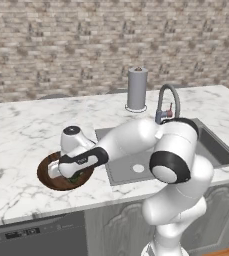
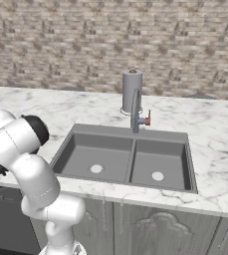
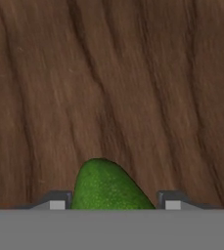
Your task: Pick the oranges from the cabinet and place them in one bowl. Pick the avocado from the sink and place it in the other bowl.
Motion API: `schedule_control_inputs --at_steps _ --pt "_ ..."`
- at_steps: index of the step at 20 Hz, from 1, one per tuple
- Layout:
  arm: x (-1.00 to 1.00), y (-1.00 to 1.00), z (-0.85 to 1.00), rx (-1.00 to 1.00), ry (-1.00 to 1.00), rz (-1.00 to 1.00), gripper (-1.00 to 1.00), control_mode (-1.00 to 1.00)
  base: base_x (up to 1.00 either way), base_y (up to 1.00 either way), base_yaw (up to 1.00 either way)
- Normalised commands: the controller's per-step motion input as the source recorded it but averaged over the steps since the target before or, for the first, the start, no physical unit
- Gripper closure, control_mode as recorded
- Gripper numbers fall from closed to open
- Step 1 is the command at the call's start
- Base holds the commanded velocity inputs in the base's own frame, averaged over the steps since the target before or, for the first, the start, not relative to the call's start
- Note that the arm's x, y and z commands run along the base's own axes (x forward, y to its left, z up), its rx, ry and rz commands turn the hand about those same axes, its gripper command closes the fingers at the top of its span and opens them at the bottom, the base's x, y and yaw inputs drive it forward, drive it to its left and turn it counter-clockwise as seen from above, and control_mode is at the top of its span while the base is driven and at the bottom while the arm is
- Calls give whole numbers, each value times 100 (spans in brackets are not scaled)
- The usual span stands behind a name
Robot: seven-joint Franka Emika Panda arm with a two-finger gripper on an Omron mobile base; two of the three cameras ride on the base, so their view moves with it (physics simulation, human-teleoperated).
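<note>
I had the hand (image 1: pixel 72 172) lowered into the dark brown bowl (image 1: pixel 50 179), near the front edge of the counter (image 1: pixel 21 132), left of the sink (image 1: pixel 213 147). Its fingers were closed on the avocado (image 3: pixel 108 188), which I saw between the tips with the bowl's wood grain close behind. I judged it was held so low so that the fruit would not roll when let go.
</note>
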Motion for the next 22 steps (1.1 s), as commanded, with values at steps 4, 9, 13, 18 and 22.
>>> schedule_control_inputs --at_steps 4,9,13,18,22 --pt "6 2 -7 0 0 -1 100 -100 0 0 0" --pt "7 2 -7 0 0 -1 100 -100 0 0 0" --pt "5 2 -6 0 0 0 100 -100 0 0 0" --pt "3 3 -6 0 0 -2 100 -100 0 0 0" --pt "4 3 -7 0 0 -2 100 -100 0 0 0"
